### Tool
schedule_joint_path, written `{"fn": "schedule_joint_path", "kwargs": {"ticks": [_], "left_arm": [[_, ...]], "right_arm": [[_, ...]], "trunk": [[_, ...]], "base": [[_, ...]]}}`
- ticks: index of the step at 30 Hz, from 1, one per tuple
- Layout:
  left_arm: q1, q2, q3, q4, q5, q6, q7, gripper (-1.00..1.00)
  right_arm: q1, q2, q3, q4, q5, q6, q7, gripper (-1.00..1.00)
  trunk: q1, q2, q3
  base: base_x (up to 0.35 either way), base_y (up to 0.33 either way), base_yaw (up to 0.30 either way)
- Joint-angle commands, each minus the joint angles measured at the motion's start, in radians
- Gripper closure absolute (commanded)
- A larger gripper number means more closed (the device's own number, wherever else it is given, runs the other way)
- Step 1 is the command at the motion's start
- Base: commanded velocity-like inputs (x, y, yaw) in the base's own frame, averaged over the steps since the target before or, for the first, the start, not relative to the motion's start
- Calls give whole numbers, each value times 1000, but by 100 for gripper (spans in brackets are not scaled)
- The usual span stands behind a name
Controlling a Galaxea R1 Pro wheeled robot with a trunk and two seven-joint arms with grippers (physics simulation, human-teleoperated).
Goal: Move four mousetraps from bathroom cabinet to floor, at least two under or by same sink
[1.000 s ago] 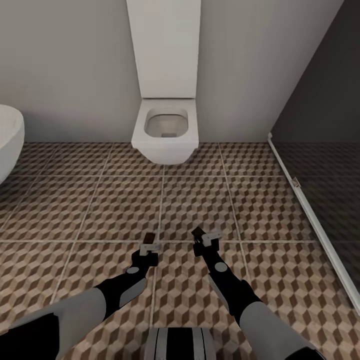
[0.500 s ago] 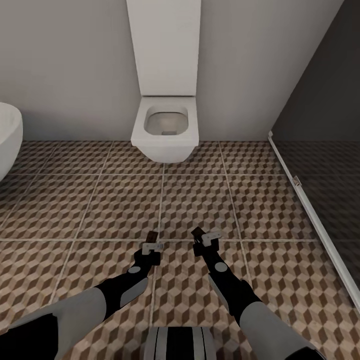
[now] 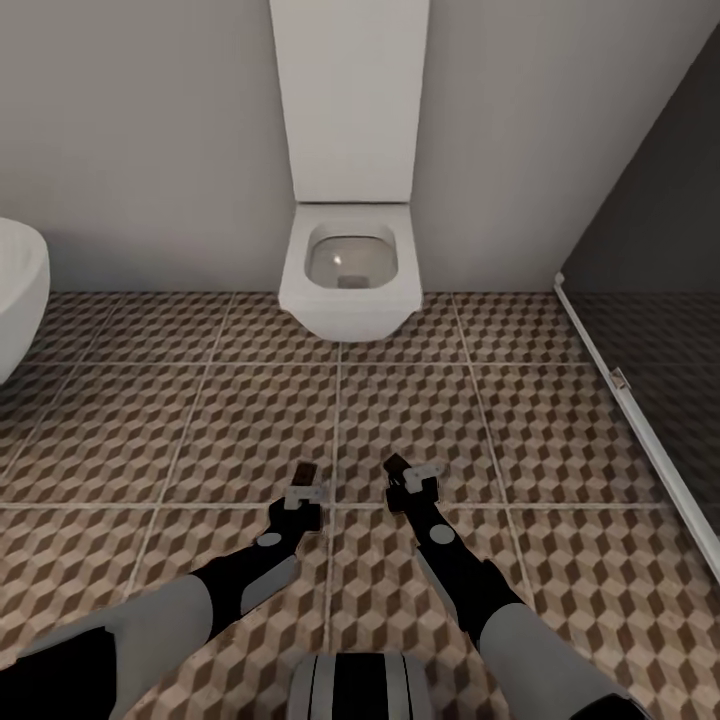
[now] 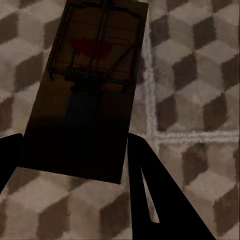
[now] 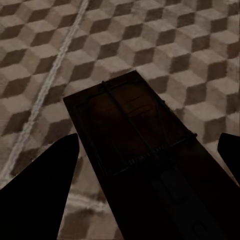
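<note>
Carry step: left gripper [image 3: 302,487] and right gripper [image 3: 408,478] each clamp a mousetrap [image 4: 87,85], bathroom floor [image 3: 200,420] below both. Next: find sink, lower, release.

The head view looks forward and steeply down from above both arms, taking in the bathroom floor [image 3: 230,420], the white toilet [image 3: 350,265] against the far wall, a sink edge [image 3: 20,290] on the left and the dark shower floor [image 3: 670,360] on the right. Each wrist view looks along its gripper from very near, down at the tiles [image 4: 200,75] [image 5: 50,50] past a held mousetrap [image 4: 87,90] [image 5: 145,150]. All three views share the cube-patterned tiles and grout lines under the arms.
</note>
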Motion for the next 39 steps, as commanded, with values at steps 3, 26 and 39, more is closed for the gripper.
{"fn": "schedule_joint_path", "kwargs": {"ticks": [3,26,39], "left_arm": [[-1,1,-9,-2,6,-4,10,100],[-1,0,-9,-1,6,-4,10,100],[-2,1,-10,-1,6,-4,9,100]], "right_arm": [[-1,0,4,1,5,-1,-8,100],[-1,0,4,1,5,-2,-9,100],[-1,1,16,1,5,-1,-9,100]], "trunk": [[0,0,-1],[0,0,-1],[0,0,-1]], "base": [[252,198,0],[299,34,0],[310,-62,0]]}}
